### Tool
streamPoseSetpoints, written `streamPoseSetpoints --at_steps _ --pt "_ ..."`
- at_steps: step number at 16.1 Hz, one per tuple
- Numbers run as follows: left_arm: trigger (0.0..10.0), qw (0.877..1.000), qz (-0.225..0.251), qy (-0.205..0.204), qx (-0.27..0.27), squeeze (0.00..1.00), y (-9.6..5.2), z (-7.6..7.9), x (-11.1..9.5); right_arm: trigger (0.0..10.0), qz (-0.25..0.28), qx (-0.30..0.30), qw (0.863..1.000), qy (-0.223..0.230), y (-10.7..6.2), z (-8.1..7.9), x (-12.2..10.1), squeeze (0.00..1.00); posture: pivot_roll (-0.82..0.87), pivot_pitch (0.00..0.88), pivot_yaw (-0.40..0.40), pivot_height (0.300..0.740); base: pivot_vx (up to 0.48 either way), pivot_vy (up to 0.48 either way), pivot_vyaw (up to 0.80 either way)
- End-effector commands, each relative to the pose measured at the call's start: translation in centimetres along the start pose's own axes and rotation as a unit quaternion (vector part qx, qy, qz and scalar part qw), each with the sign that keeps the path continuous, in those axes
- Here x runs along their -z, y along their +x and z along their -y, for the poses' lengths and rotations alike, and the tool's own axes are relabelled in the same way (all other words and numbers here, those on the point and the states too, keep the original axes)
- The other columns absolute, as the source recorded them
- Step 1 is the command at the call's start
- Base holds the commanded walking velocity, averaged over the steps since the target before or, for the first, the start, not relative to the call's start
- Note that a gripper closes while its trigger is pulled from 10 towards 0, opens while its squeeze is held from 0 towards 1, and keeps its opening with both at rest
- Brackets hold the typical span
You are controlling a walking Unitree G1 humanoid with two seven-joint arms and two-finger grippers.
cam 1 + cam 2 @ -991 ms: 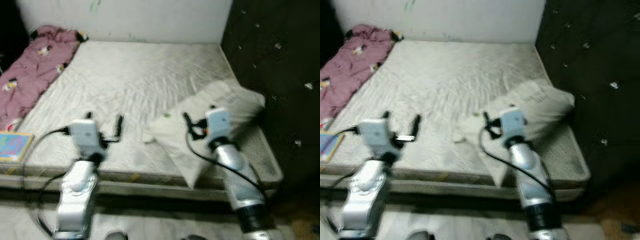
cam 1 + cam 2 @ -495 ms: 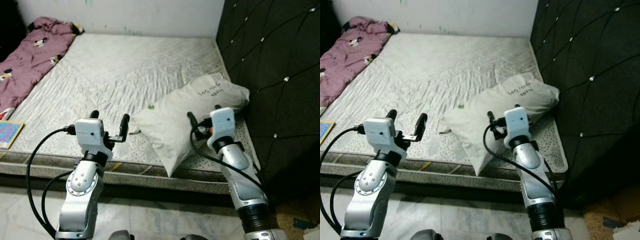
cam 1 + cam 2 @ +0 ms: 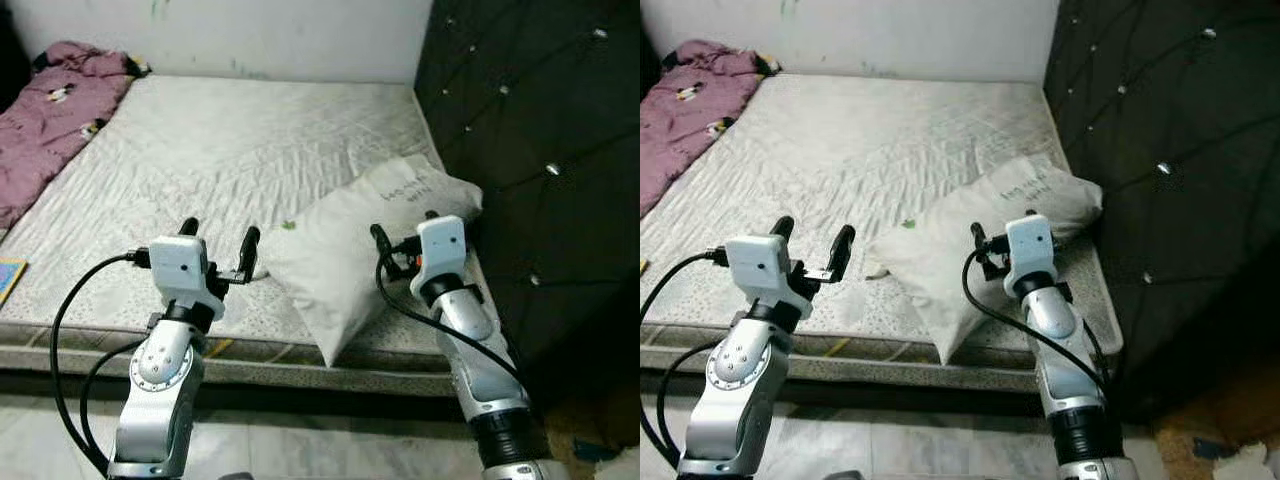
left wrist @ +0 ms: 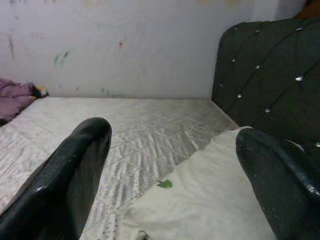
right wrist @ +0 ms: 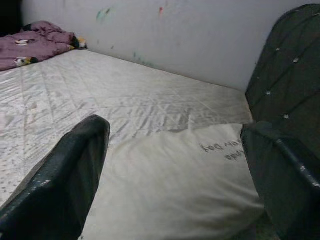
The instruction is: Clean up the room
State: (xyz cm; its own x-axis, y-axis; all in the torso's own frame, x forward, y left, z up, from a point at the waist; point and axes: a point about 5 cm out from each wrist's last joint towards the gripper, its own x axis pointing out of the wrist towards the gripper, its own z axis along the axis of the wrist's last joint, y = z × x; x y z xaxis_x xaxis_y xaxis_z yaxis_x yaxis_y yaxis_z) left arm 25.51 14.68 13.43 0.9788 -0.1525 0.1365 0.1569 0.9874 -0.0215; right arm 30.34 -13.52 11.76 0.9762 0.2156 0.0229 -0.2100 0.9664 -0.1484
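I hold both arms raised over the bed (image 3: pixel 250 130) edge. My left gripper (image 3: pixel 218 240) and right gripper (image 3: pixel 403 238) are spread wide, holding nothing. The white pillow (image 3: pixel 350 245) lies on the mattress corner near the headboard (image 3: pixel 520 120), just under my right gripper.

Dark tufted headboard (image 3: pixel 520 150) stands against a marked white wall (image 3: pixel 250 35); pale tiled floor (image 3: pixel 910 450) below

- The pillow (image 3: pixel 365 245) lies on the mattress (image 3: pixel 230 150), at its near right corner, just ahead of the right gripper (image 3: pixel 403 232) and to the right of the left gripper (image 3: pixel 218 240).
- The headboard (image 3: pixel 520 130) stands upright to the right of the right gripper, beside the pillow.
- The blanket (image 3: pixel 50 120) lies on the mattress far to the left of the left gripper, towards the wall (image 3: pixel 250 35).
- The wall stands well ahead of both grippers, behind the mattress.
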Motion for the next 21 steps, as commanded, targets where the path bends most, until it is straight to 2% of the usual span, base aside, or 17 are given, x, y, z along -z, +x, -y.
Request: streamPoseSetpoints --at_steps 1,8,16,21 --pt "10.0 1.0 0.002 0.002 -0.001 0.0 0.01 -0.21 -0.05 10.0 0.002 0.001 1.0 0.003 0.27 -0.01 -0.23 0.0 0.02 0.0 0.005 0.74 0.307 0.0 0.0" --pt "10.0 1.0 -0.001 0.002 0.001 0.0 -0.03 -0.16 0.05 10.0 0.0 0.0 1.0 0.006 0.26 0.02 -0.2 0.0 0.02 0.0 0.005 0.74 0.327 0.0 0.0" --pt "10.0 1.0 -0.014 0.012 -0.004 0.0 0.2 -0.19 0.38 10.0 -0.006 0.002 1.0 0.018 0.53 0.13 0.03 0.0 0.03 0.0 0.005 0.74 0.0 0.0 0.0" --pt "10.0 1.0 -0.008 0.016 -0.002 0.0 0.59 -0.34 0.13 10.0 -0.002 0.001 1.0 0.019 1.02 0.05 -0.25 0.0 0.03 0.0 0.009 0.74 0.0 -0.323 -0.72"
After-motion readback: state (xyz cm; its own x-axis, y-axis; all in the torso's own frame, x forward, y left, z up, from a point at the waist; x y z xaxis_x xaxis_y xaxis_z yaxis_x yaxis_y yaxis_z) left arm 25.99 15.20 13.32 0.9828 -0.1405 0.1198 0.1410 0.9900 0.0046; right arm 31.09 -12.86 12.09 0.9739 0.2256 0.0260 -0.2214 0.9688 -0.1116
